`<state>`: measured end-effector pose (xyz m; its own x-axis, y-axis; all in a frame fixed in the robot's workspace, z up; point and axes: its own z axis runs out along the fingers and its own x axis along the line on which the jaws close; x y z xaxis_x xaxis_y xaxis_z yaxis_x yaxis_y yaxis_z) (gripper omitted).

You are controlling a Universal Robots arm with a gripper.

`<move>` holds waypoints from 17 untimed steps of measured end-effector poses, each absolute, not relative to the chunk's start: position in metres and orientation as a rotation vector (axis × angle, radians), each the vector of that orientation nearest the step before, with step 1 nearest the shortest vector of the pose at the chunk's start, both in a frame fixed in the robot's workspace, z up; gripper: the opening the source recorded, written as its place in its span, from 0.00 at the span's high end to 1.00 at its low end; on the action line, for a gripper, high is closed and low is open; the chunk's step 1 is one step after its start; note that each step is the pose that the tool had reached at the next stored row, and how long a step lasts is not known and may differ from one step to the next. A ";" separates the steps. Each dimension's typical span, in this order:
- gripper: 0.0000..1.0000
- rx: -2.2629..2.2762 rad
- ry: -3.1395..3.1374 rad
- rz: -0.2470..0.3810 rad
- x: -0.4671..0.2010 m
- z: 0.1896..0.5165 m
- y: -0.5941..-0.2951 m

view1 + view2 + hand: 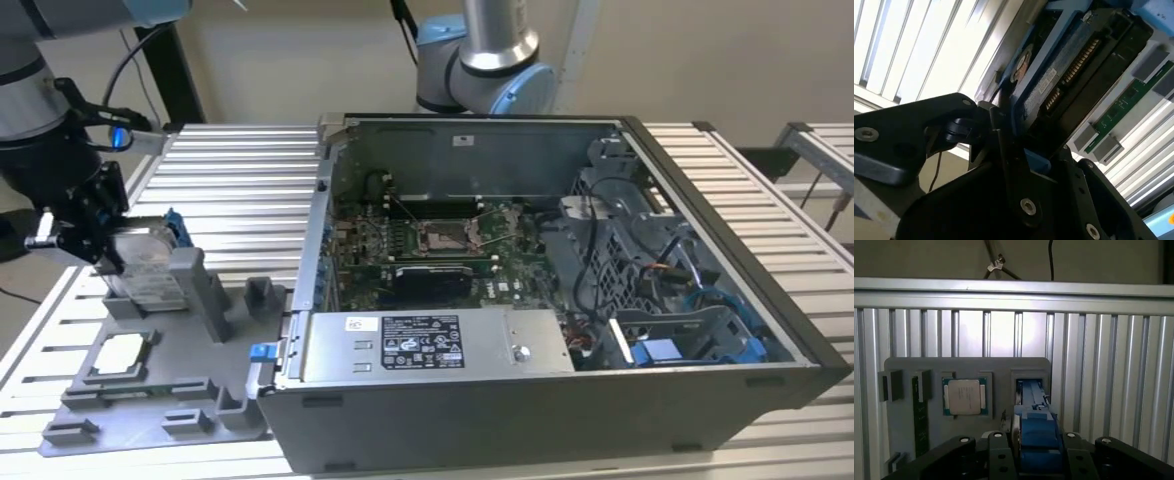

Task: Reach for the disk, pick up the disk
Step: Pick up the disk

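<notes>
An open computer case (561, 300) lay on the slatted table (227, 170). At the exterior view's left, just beside the case, sat a gray tray (174, 395). The gripper (96, 245) was clamped on the disk (144, 262), which stood on edge at the tray's far end. A chip (118, 353) lay nearer.

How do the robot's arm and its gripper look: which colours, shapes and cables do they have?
The arm is made of round silver-grey tubes with a light blue cap at a joint, and a thin black cable runs beside it. The gripper is black; in the first wrist view its flat angular links carry small silver screws.
</notes>
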<state>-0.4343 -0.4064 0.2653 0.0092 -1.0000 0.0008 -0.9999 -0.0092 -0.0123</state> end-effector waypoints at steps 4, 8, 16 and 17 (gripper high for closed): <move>1.00 -2.226 2.205 -0.015 -0.434 0.265 -0.406; 1.00 -2.226 2.205 -0.015 -0.434 0.265 -0.406; 1.00 -2.226 2.205 -0.015 -0.434 0.264 -0.406; 1.00 -2.225 2.206 -0.015 -0.434 0.264 -0.406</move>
<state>-0.4343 -0.4064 0.2643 0.0088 -1.0000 0.0008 -0.9999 -0.0088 -0.0123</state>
